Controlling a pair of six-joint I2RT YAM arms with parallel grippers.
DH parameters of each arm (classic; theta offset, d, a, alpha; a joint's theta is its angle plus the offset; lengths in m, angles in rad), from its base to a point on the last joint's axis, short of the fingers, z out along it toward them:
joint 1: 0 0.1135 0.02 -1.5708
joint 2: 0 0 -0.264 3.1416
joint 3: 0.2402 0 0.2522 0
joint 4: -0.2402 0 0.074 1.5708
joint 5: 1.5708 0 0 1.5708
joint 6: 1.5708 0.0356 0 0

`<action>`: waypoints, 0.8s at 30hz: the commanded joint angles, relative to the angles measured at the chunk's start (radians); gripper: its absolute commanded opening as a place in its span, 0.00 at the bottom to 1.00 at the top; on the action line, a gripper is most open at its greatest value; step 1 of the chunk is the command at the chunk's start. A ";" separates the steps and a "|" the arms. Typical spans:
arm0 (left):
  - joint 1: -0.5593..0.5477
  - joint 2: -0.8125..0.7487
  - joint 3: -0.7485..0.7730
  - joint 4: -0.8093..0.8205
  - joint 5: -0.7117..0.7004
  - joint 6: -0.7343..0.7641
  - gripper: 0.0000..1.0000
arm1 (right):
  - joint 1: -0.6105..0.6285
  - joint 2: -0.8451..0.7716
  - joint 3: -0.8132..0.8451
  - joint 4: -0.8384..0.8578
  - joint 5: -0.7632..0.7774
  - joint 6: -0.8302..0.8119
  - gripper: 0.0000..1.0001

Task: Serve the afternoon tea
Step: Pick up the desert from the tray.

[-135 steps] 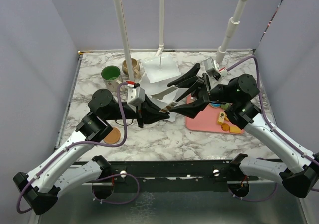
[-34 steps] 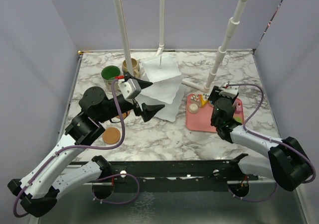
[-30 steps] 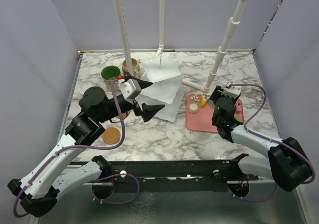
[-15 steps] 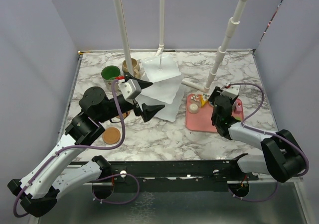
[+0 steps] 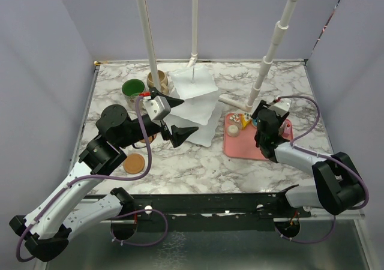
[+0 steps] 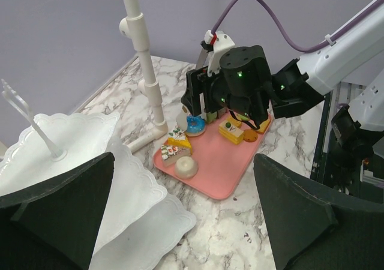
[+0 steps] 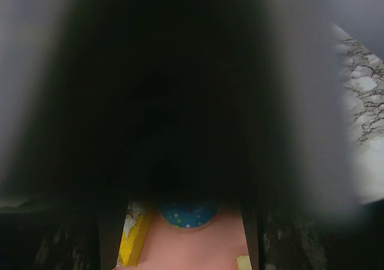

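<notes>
The white tiered stand (image 5: pixel 195 105) of wavy plates rises at table centre, its plates (image 6: pixel 90 156) bare. My left gripper (image 5: pixel 179 117) hangs open beside it, nothing between its fingers (image 6: pixel 300 216). Small pastries lie on the pink tray (image 5: pixel 243 145): a blue dotted one (image 7: pixel 189 213), a white round one (image 6: pixel 185 167), a cake slice (image 6: pixel 170 152) and a yellow square (image 6: pixel 231 132). My right gripper (image 7: pixel 180 252) points nearly level over the blue pastry (image 6: pixel 195 125), open, with tongs held between its fingers. A green-lined mug (image 5: pixel 133 90) and a beige mug (image 5: pixel 158 78) stand back left. A brown coaster (image 5: pixel 135 162) lies front left.
Three white pipes stand at the back of the table: one (image 5: pixel 147 36) by the mugs, one (image 5: pixel 194 24) behind the stand, and one (image 5: pixel 266 66) whose foot lies right beside the pink tray's far edge. Grey walls close in the marble table (image 5: pixel 198 162).
Since the oldest frame both arms have drawn apart from the table's centre. Over the last second the right wrist has shifted slightly over the tray, its jaws narrower than in the oldest frame; the left arm stays still.
</notes>
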 commanded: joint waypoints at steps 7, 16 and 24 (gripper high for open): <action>-0.004 -0.017 -0.013 0.000 0.016 0.012 0.99 | -0.005 0.021 0.067 -0.112 0.005 0.023 0.72; -0.003 -0.027 -0.011 -0.001 0.005 0.014 0.99 | -0.005 0.098 0.117 -0.178 0.010 0.093 0.69; -0.004 -0.025 -0.008 -0.003 0.005 0.020 0.99 | -0.002 0.083 0.098 -0.207 0.012 0.122 0.62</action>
